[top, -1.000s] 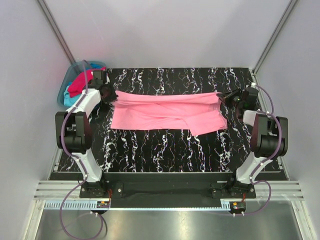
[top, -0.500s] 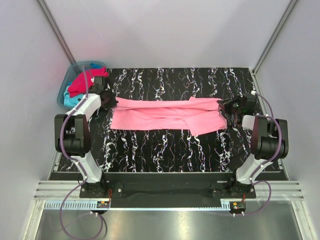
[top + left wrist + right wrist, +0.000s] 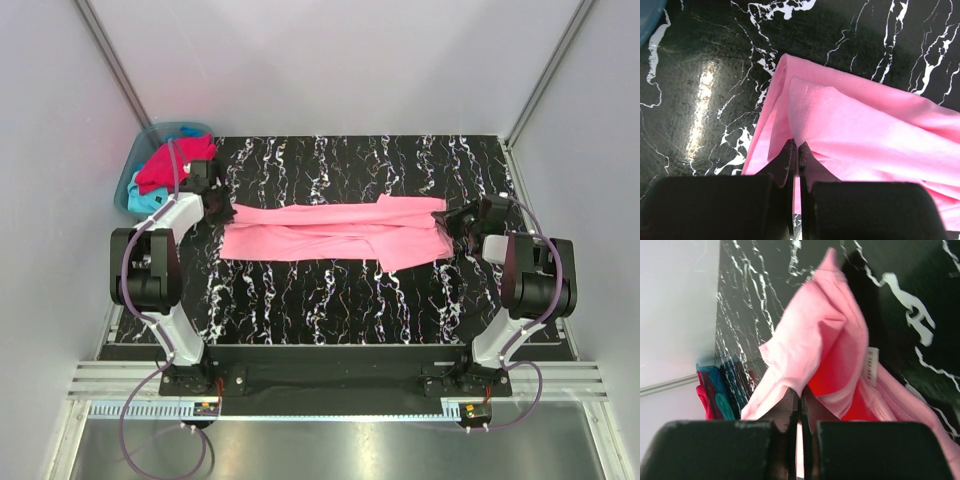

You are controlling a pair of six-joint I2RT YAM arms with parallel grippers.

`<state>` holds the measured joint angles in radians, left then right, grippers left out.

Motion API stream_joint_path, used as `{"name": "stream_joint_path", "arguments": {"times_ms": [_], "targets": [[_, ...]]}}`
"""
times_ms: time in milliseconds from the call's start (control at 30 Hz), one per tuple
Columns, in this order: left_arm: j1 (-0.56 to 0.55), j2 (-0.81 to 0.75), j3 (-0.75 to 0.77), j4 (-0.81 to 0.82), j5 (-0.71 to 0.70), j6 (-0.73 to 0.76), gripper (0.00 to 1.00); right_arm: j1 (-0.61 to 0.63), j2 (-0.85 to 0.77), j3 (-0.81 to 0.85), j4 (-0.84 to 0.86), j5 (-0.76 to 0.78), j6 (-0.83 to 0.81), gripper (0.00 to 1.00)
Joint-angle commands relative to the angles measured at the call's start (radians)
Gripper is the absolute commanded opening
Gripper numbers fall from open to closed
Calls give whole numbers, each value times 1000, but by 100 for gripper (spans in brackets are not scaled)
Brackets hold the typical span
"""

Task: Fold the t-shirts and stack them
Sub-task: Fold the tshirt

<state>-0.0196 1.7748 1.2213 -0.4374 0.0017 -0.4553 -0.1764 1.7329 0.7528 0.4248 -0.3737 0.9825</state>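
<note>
pink t-shirt (image 3: 335,232) held flat btwn both grippers, mid-table.
shirt lies as a long band l-to-r across the black marble table (image 3: 330,310). left gripper (image 3: 219,208) at shirt's left end: jaws pressed together, pinching a folded hem edge (left wrist view). right gripper (image 3: 448,220) at right end: jaws together, clamped on a bunched fold, w/ neck label (image 3: 870,365) just beside. red t-shirt (image 3: 163,170) and turquoise t-shirt (image 3: 143,200) sit heaped in the blue-green tub (image 3: 138,152) at the table's far-left corner, near the left gripper, apart from the pink one.
</note>
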Motion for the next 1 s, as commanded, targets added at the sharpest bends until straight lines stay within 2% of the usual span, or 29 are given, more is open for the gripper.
{"name": "stream_joint_path", "arguments": {"times_ms": [0,67,100,233,333,367,400,500,733,867,933,967], "targets": [[4,-11,21,2,-84,7,0,5,-4,-20,-6,56,18,9],[4,-2,24,-17,-100,12,2,5,1,-32,-17,64,24,15],[4,0,21,-21,-106,10,3,5,5,-35,-23,68,28,23],[6,-3,20,-53,-134,0,6,5,10,-38,-76,97,48,33],[6,-3,27,-83,-149,-14,24,5,2,-21,-138,131,54,43],[6,-2,30,-86,-150,-20,39,5,-6,-23,-138,137,54,45],[6,0,32,-90,-158,-23,46,5,-12,-20,-135,139,56,46],[6,-5,38,-100,-164,-36,56,5,-56,-4,-126,148,53,47],[4,-96,95,-107,-170,-14,57,5,-213,23,-29,147,22,50],[4,-161,138,-109,-158,6,56,5,-311,71,-73,139,-4,51],[0,-196,147,-83,-85,18,56,6,-344,94,-153,145,-22,52],[-2,-205,147,-63,25,32,56,11,-375,94,-173,147,-24,52]]}}
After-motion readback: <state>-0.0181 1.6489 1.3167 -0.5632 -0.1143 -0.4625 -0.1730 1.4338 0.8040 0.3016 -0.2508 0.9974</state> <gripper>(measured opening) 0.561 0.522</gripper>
